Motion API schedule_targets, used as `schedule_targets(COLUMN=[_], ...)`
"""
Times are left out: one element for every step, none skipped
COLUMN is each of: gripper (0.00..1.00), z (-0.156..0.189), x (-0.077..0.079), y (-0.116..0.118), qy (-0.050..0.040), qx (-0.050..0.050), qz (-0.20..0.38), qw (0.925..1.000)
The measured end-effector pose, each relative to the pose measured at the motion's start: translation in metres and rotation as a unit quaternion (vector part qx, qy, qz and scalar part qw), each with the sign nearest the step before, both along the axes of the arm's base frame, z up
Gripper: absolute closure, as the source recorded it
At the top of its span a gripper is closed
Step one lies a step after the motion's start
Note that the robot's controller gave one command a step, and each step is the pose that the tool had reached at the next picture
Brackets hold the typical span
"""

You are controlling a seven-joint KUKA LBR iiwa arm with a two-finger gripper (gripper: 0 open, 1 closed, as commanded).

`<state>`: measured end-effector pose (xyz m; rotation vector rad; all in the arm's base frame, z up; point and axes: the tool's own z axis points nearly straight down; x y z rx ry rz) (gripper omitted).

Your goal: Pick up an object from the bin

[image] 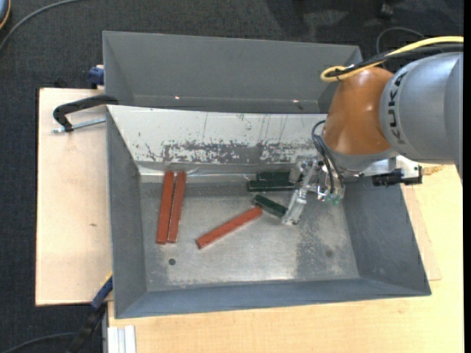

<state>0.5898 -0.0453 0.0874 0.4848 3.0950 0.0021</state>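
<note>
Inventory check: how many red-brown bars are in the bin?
3. The outer left bar and inner left bar lie side by side on the left; the diagonal bar lies mid-floor, its upper end toward the hand. More may be hidden beneath the hand.

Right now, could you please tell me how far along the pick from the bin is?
Done: the pincer is low in the bin, beside a small dark green piece near the back right. In hand: nothing visibly gripped. Left: grasp and lift; the slanted red bar lies apart.
</note>
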Motion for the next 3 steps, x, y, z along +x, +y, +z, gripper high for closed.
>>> schedule_targets(gripper=[1.00, 0.00, 0.00], z=[0.000, 0.000, -0.015], x=[-0.001, -0.001, 0.007], y=[0.001, 0.001, 0.067], qy=[0.0013, 0.0013, 0.0005], qx=[0.000, 0.000, -0.001], qz=[0.001, 0.001, 0.173], qw=[1.0000, 1.0000, 0.9849])
